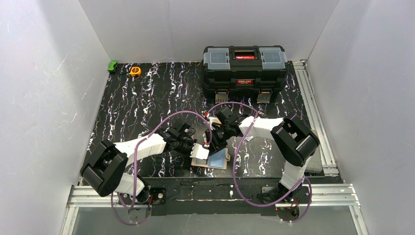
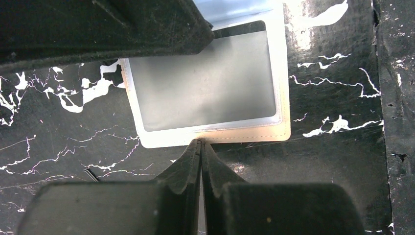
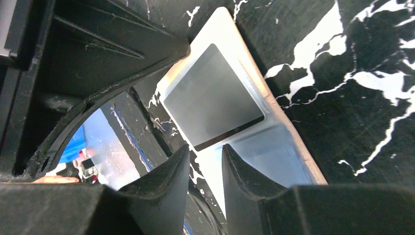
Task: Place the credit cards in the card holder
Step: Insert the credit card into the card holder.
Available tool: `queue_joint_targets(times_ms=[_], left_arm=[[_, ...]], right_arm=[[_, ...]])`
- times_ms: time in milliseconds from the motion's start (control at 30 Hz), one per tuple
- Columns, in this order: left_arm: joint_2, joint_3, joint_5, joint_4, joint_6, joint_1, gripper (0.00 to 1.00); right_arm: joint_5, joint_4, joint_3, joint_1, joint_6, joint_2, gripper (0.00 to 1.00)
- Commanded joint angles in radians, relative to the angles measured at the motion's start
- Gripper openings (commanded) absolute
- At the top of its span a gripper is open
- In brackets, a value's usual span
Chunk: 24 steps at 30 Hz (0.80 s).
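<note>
One wallet [image 1: 219, 158] lies open on the near edge of the desk [image 1: 147, 98], between the two arms, one half cream and the other pale blue. Only one card [image 2: 205, 83] shows on the wallet, a dark grey one lying flat on the cream half inside its stitched border; whether it sits fully in a pocket is hard to tell, since its far corner is covered by the right arm in the left wrist view. The left jaws are pressed together, their tips touching the wallet's near cream edge, with nothing visible between them. The right jaws stand slightly apart just over the pale blue half beside the card, and nothing is seen in the gap. In the top view both sets of jaws crowd over the wallet and hide much of it. In the right wrist view a blue and reddish patch shows under the left arm's black body, too unclear to name. At the far edge stands one black toolbox [image 1: 244, 71], and in the far left corner one yellow tape measure [image 1: 135, 71] beside one small green object [image 1: 112, 65], too small to identify.
</note>
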<state>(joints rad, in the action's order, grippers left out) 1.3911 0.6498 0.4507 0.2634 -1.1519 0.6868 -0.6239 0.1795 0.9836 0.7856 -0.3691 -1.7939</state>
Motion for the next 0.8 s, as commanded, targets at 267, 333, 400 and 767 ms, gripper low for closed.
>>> queue_joint_targets(times_ms=[267,333,400,767], left_arm=[[-0.016,0.017,-0.021,0.063,0.037,0.007,0.0],[-0.033,0.053,-0.049,0.112,0.053,0.004,0.0],[-0.061,0.091,-0.061,0.164,0.061,-0.013,0.0],[-0.214,0.286,-0.171,0.224,0.185,-0.078,0.26]], right_arm=[[-0.09,0.074,0.082,0.006,0.049,-0.034,0.36],[-0.048,0.097,0.097,-0.015,0.058,-0.004,0.36],[-0.014,0.106,0.095,-0.067,0.05,0.046,0.38],[0.321,0.328,0.329,-0.286,-0.047,0.148,0.95]])
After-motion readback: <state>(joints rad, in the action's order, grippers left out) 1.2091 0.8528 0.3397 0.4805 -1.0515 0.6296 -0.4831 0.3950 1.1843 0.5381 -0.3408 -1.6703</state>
